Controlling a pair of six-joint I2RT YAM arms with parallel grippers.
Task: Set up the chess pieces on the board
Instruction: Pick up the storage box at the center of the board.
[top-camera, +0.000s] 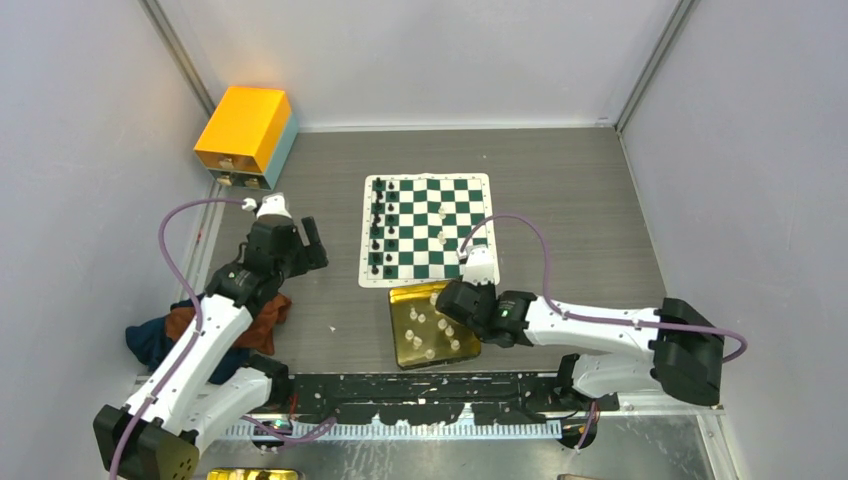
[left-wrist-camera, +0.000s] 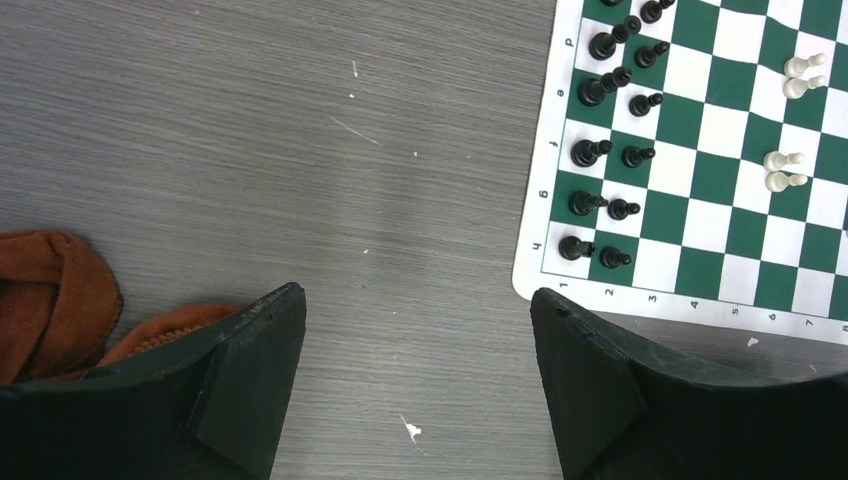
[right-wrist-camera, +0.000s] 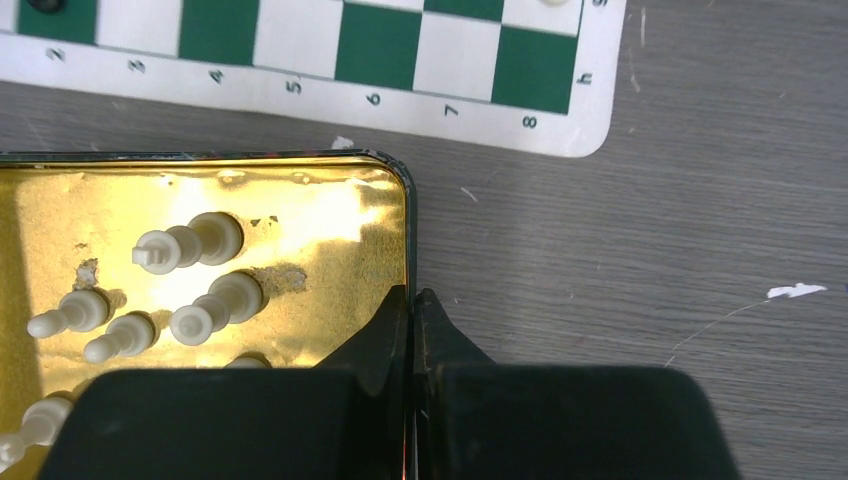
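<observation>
Overhead, 2 wrist close-ups, common board (top-camera: 462, 200)

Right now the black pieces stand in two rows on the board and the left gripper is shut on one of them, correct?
No: the left wrist view shows the left gripper open and empty, beside the board. The black pieces do stand in two rows.

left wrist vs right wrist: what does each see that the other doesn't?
Left wrist only: two lines of black chess pieces standing on the board, four white pieces further in, an orange cloth, and the left tool open over bare table.
Right wrist only: the yellow tray with white chessmen inside, and the right tool shut on the tray's wall.
Both: the board's numbered edge and the grey table.
</observation>
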